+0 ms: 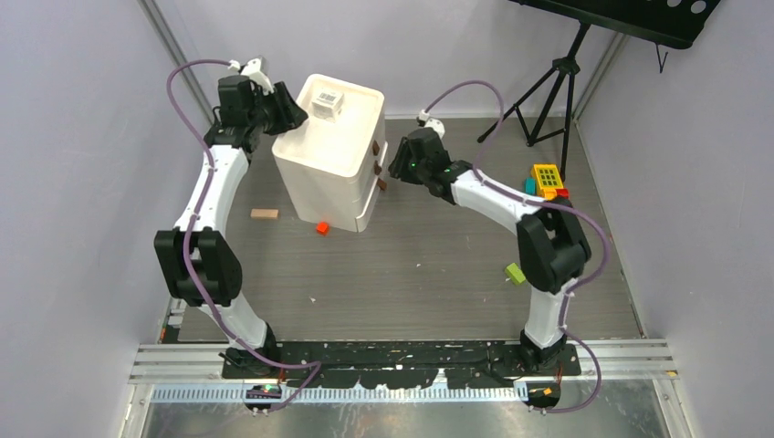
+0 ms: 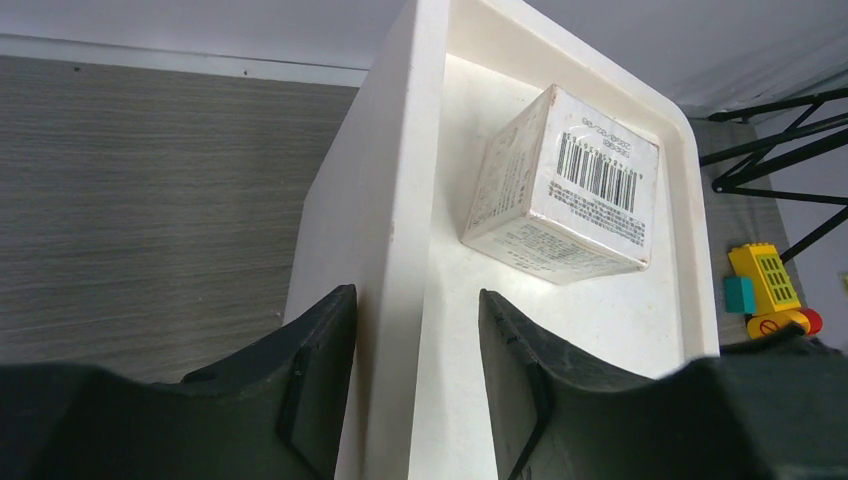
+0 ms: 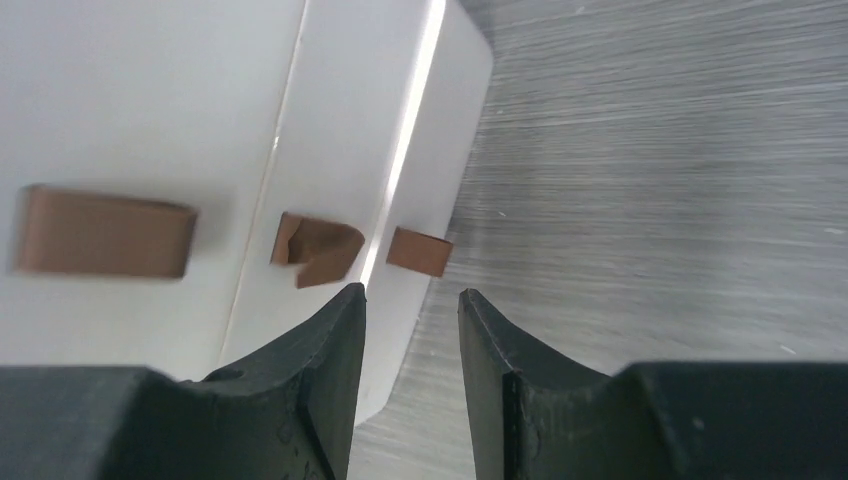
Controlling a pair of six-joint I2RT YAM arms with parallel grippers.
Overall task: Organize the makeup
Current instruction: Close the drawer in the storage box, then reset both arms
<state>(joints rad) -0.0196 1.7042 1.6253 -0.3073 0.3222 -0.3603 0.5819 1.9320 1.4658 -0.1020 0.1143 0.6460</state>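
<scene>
A white barcoded box (image 1: 327,102) lies in the top tray of a white drawer organizer (image 1: 339,178). In the left wrist view the box (image 2: 570,180) sits just beyond my fingers. My left gripper (image 1: 290,114) is open and its jaws straddle the tray's left rim (image 2: 400,180), one finger outside and one inside. My right gripper (image 1: 394,164) is open and empty at the organizer's drawer side. Its tips (image 3: 412,292) are close to the lowest of three brown drawer handles (image 3: 420,250). No pencils, puff, compact or tubes show.
A peach-tan bar (image 1: 265,213) and a small red cube (image 1: 322,228) lie on the floor beside the organizer. A green block (image 1: 516,273) lies near the right arm. Yellow toy blocks (image 1: 546,180) and a tripod stand (image 1: 557,82) are at the back right.
</scene>
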